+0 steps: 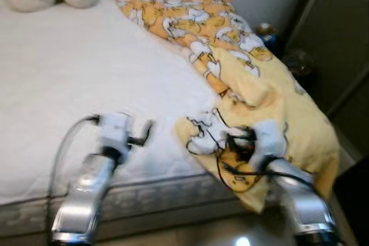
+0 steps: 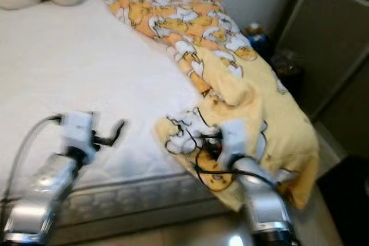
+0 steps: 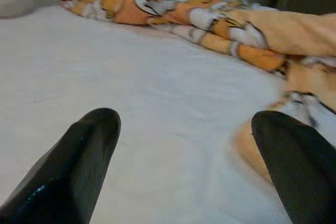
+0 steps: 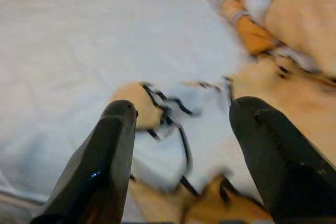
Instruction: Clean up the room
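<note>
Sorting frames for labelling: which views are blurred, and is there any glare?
Both eye views are softly motion-blurred, arms and blanket smeared; a small bright glare sits on the floor. Both wrist views are soft too, the right gripper over the blanket's fuzzy edge.

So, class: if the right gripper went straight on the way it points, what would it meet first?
Most likely the blanket: its crumpled near corner lies on the bed between the open fingers of the right gripper. Depth is unclear.
</note>
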### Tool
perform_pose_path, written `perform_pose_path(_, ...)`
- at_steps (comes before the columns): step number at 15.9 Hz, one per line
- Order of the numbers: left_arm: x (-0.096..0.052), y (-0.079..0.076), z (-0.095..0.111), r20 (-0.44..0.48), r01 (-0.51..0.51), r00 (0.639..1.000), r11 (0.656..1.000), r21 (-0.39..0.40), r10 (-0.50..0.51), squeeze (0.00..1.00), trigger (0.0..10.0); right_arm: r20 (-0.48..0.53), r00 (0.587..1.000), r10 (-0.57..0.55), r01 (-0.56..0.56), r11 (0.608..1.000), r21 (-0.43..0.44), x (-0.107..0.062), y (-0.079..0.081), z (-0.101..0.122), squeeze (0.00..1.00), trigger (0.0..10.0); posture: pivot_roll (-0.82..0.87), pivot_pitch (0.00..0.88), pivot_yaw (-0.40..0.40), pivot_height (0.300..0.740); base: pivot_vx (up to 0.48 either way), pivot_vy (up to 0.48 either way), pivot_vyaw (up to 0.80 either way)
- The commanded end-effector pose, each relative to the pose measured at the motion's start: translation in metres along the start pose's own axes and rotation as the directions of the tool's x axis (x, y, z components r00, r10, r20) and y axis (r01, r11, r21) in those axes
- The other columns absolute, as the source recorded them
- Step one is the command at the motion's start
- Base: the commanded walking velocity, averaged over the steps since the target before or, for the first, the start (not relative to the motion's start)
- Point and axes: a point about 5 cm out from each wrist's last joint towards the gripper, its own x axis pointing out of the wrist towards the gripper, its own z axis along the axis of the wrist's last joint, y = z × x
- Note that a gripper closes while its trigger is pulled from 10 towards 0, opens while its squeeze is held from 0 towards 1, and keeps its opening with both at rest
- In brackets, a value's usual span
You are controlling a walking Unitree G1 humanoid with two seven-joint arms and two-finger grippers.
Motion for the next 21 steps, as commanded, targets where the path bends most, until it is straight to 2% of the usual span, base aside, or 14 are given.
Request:
perform_pose_path(1, 0.003, -0.011, 0.004, 0.012, 0.043, 0.999, 0.999, -0.005, -0.043, 0.00, 10.0, -0.010, 0.998, -0.057, 0.057, 0.998, -0.012, -0.008, -0.016, -0.002, 0.00, 10.0, -0.01, 0.000, -0.020, 0.740, 0.409, 0.000, 0.00)
perform_pose_path(5, 0.011, -0.007, 0.004, 0.005, 0.010, 1.000, 1.000, -0.026, -0.010, 0.00, 10.0, 0.008, 0.995, -0.102, 0.103, 0.995, -0.010, -0.008, -0.024, 0.001, 0.00, 10.0, -0.02, 0.000, -0.011, 0.740, 0.075, 0.000, 0.00)
perform_pose_path(8, 0.010, -0.010, 0.000, -0.016, 0.024, 1.000, 0.999, -0.036, -0.025, 0.00, 10.0, -0.037, 0.998, -0.058, 0.056, 0.998, -0.033, 0.001, -0.021, 0.000, 0.00, 10.0, -0.03, 0.000, -0.019, 0.740, 0.000, 0.000, 0.00)
perform_pose_path(9, 0.009, -0.010, -0.002, -0.023, 0.034, 0.999, 0.999, -0.010, -0.034, 0.00, 10.0, -0.044, 0.997, -0.058, 0.056, 0.998, -0.040, 0.005, -0.020, 0.002, 0.00, 10.0, -0.03, 0.000, -0.021, 0.740, 0.000, 0.000, 0.00)
perform_pose_path(12, 0.010, -0.010, -0.004, -0.028, 0.055, 0.998, 0.998, 0.001, -0.055, 0.00, 10.0, -0.045, 0.999, 0.004, -0.006, 0.999, -0.051, 0.018, -0.015, 0.008, 0.00, 10.0, -0.03, 0.000, -0.020, 0.740, 0.000, 0.000, 0.00)
perform_pose_path(13, 0.011, -0.008, -0.006, -0.039, 0.062, 0.997, 0.998, 0.008, -0.062, 0.00, 10.0, -0.080, 0.995, 0.064, -0.067, 0.997, -0.030, 0.025, -0.009, 0.006, 0.53, 10.0, -0.03, 0.000, -0.013, 0.740, 0.000, 0.000, 0.00)
perform_pose_path(14, 0.011, -0.007, -0.007, -0.049, 0.073, 0.996, 0.997, 0.012, -0.073, 0.00, 10.0, -0.110, 0.989, 0.100, -0.104, 0.994, -0.025, 0.030, -0.006, 0.002, 1.00, 10.0, -0.03, 0.000, -0.006, 0.740, 0.000, 0.000, 0.00)
perform_pose_path(15, 0.012, -0.005, -0.012, -0.079, 0.090, 0.993, 0.995, 0.033, -0.087, 0.00, 10.0, -0.176, 0.976, 0.129, -0.136, 0.990, -0.031, 0.043, -0.004, -0.005, 1.00, 10.0, -0.02, 0.000, -0.003, 0.740, 0.000, 0.000, 0.00)
perform_pose_path(16, 0.010, -0.003, -0.013, -0.104, 0.106, 0.989, 0.993, 0.042, -0.102, 0.00, 10.0, -0.229, 0.968, 0.108, -0.117, 0.993, -0.028, 0.061, -0.006, -0.006, 1.00, 10.0, -0.01, 0.003, -0.007, 0.740, 0.000, 0.000, 0.00)
perform_pose_path(19, 0.001, 0.004, -0.011, -0.122, 0.158, 0.981, 0.986, 0.055, -0.151, 0.00, 10.0, -0.270, 0.952, 0.145, -0.169, 0.983, -0.065, 0.077, 0.003, 0.004, 1.00, 10.0, 0.02, 0.041, -0.028, 0.740, 0.000, 0.000, 0.00)
perform_pose_path(20, -0.009, 0.010, -0.013, -0.152, 0.245, 0.960, 0.969, 0.037, -0.237, 0.00, 10.0, -0.285, 0.943, 0.172, -0.204, 0.975, -0.087, 0.086, 0.009, 0.011, 1.00, 10.0, 0.03, 0.053, -0.037, 0.740, 0.000, 0.000, 0.00)
perform_pose_path(21, -0.019, 0.012, -0.017, -0.204, 0.313, 0.932, 0.949, 0.033, -0.301, 0.00, 10.0, -0.288, 0.939, 0.188, -0.216, 0.974, -0.070, 0.090, 0.013, 0.015, 1.00, 10.0, 0.04, 0.071, -0.055, 0.740, 0.000, 0.000, 0.00)
